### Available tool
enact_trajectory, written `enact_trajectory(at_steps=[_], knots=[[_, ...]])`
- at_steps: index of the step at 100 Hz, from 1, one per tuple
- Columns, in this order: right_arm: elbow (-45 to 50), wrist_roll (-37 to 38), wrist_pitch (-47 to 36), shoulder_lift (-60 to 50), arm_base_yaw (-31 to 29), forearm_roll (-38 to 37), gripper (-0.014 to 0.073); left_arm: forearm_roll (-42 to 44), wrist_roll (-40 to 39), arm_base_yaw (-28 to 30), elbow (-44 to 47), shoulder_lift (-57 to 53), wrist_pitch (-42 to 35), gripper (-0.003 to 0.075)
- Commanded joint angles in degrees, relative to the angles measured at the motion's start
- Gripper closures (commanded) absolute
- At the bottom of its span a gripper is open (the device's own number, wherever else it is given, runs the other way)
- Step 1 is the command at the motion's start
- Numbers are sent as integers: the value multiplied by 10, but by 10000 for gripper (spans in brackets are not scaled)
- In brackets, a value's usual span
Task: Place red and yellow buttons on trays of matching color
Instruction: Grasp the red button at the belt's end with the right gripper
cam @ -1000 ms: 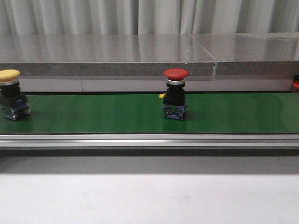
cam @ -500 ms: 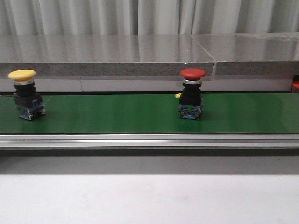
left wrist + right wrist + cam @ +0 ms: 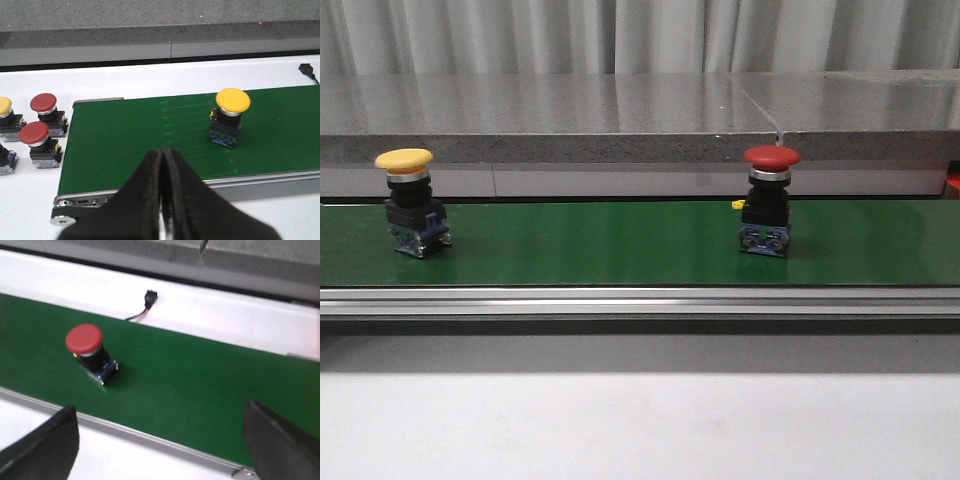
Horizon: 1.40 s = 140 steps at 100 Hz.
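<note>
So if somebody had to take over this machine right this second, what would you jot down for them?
Left gripper: shut, empty, above the near edge of the green belt.
Right gripper: open, empty, over the belt.
Yellow button stands upright on the belt's left part; red button upright further right.
Spare buttons wait on the white table off the belt's end.
Done: nothing picked.
Left: grab both, put each on its matching tray; no trays in view.
</note>
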Motion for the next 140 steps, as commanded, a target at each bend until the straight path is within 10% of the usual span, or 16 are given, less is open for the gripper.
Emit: enact_trajectory(at_steps=[1,140], knots=[[-17,-6,-20,33,0,12,-62,-5,-6,-6,-17,1,-46,739],[-218,-63,32,383,27,12,-41,-5,-6,-6,-17,1,-46,739]])
